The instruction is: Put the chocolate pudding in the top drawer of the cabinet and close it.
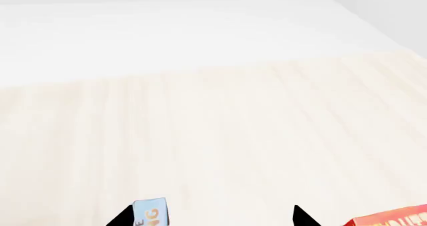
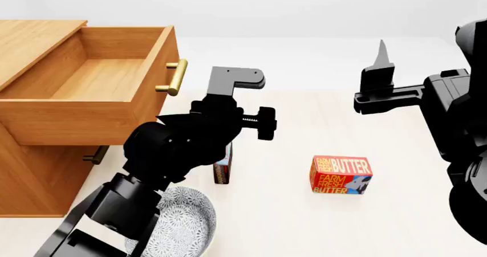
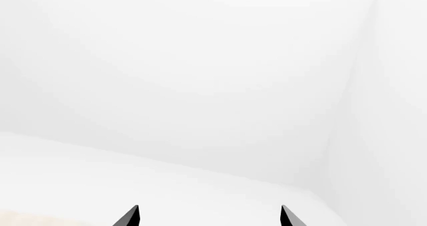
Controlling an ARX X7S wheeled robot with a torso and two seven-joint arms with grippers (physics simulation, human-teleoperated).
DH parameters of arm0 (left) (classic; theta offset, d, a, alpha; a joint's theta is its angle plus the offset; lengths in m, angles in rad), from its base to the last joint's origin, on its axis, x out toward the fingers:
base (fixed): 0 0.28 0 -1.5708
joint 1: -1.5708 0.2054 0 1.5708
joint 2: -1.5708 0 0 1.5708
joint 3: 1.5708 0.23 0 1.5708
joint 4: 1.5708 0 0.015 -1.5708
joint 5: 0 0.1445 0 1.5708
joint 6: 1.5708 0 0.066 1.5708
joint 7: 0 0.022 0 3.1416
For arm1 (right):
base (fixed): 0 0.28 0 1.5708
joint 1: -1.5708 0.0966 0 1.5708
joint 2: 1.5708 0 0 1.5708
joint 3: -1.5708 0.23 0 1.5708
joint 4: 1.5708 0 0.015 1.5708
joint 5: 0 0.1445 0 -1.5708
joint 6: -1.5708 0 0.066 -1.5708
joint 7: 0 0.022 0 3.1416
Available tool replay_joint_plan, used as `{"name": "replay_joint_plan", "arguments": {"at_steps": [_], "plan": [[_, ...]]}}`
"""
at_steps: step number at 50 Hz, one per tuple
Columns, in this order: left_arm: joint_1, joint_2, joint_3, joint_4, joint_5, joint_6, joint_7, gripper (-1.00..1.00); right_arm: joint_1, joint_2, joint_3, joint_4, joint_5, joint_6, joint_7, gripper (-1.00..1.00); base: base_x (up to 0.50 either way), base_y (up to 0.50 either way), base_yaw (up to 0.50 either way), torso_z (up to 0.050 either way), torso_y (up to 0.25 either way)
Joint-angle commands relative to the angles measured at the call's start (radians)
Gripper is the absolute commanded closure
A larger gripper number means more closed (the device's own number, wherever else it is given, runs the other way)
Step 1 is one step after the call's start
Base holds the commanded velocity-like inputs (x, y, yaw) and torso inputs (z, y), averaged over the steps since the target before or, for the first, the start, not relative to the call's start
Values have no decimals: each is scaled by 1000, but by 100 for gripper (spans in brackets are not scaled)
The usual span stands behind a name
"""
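Note:
The chocolate pudding [image 2: 223, 170] is a thin light-blue and red-brown box standing on edge on the pale wood surface, mostly hidden behind my left arm in the head view. In the left wrist view the pudding [image 1: 151, 213] stands just inside one fingertip of my open left gripper [image 1: 212, 217], with a wide gap to the other fingertip. The cabinet [image 2: 31, 171] stands at the left, its top drawer [image 2: 114, 111] pulled out and holding nothing. My right gripper [image 3: 209, 213] is open and raised at the right, with nothing between its fingers [image 2: 380, 56].
A red-orange butter box [image 2: 341, 175] lies to the right of the pudding, its corner also in the left wrist view as the butter box [image 1: 392, 219]. A patterned grey bowl [image 2: 182, 228] sits near the front, under my left arm. The lower drawer's handle [image 2: 95, 154] shows beneath the open drawer.

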Motion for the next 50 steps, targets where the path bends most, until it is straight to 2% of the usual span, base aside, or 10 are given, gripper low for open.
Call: {"name": "replay_joint_plan", "arguments": {"at_steps": [1,27,50], "plan": [[-16,-4,10,-88,18,37,8,-100,-11,5,-2,-3,-13,-10,-7,-100,0,0,0,0,0],[-34,-7,-28,-234,-7,92,4,-100,-15,1,-18,-3,-31,-21,-15,-100,0,0,0,0,-3],[-34,-9,-12,-244,-21,101,11,-100,-16,2,-26,0,-40,-28,-19,-100,0,0,0,0,-231]]}}
